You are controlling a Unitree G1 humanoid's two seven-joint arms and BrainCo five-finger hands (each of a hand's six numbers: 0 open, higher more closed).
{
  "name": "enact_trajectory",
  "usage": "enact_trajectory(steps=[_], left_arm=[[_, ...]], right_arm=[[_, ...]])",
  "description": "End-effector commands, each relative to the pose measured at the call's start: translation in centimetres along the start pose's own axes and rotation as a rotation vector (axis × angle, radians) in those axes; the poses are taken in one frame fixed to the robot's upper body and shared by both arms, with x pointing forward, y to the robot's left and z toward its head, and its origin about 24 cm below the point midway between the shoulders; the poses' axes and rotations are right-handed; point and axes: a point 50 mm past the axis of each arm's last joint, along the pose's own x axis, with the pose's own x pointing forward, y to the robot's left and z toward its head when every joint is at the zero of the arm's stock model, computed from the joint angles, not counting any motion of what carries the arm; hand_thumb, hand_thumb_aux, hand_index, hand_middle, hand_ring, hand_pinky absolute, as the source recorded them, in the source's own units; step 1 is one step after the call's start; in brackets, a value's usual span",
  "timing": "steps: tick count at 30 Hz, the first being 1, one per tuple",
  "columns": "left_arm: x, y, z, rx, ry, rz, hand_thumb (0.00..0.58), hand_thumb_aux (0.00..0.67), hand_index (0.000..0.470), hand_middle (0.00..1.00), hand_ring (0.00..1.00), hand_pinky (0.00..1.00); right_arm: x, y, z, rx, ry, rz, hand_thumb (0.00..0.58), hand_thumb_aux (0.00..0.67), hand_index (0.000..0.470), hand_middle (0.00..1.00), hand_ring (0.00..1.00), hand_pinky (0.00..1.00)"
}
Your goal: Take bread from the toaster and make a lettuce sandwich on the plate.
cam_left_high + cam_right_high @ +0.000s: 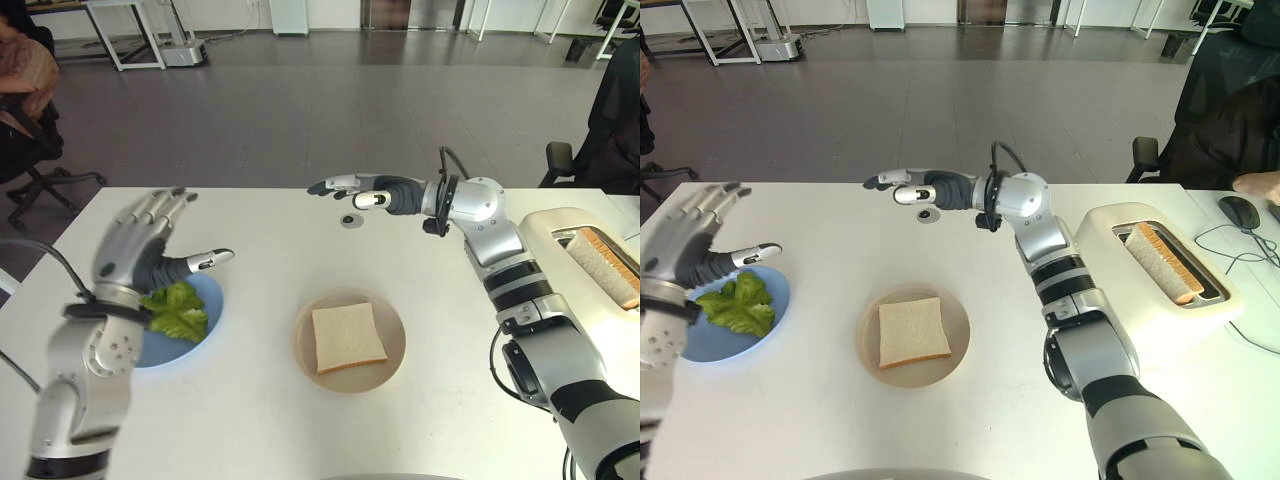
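Lettuce (pixel 180 312) just beside left hand (pixel 135 250).

Beige round plate (pixel 396 326) sits centre-front on the white table. One white bread slice (pixel 347 337) lies flat on it, roughly centred, square-ish, pale crumb up, turned slightly off square to the table edge. Nothing is stacked on it.

White toaster (pixel 1140 305) stands at the right side of the table, well apart from the plate. A second slice (pixel 1162 262) stands on edge in its slot, sticking up with the browned crust visible (toasted or not: can't tell).

Lettuce (pixel 737 303), a green, crinkled leaf bunch, lies on a blue dish (pixel 695 343) at table left, toward the dish's far side.
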Motion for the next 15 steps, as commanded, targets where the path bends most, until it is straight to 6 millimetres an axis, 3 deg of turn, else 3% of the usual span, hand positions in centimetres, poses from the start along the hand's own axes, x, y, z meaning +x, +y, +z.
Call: enact_trajectory(steps=[1,8,15], left_arm=[[0.7,-0.6,-4.3,0.411,0.081,-0.225,0.000,0.000,0.000,0.00,0.00,0.00],[0.2,-4.9,-9.0,0.514,0.086,-0.470,0.000,0.000,0.000,0.00,0.00,0.00],[-1.4,-10.3,-8.7,0.348,0.031,-0.574,0.000,0.000,0.000,0.00,0.00,0.00]], right_arm=[[-1.0,-0.2,0.1,0.022,-0.005,-0.026,0.000,0.000,0.000,0.00,0.00,0.00],[-1.4,0.5,0.2,0.067,-0.006,-0.031,0.000,0.000,0.000,0.00,0.00,0.00],[-1.3,0.4,0.4,0.049,0.005,-0.031,0.000,0.000,0.000,0.00,0.00,0.00]])
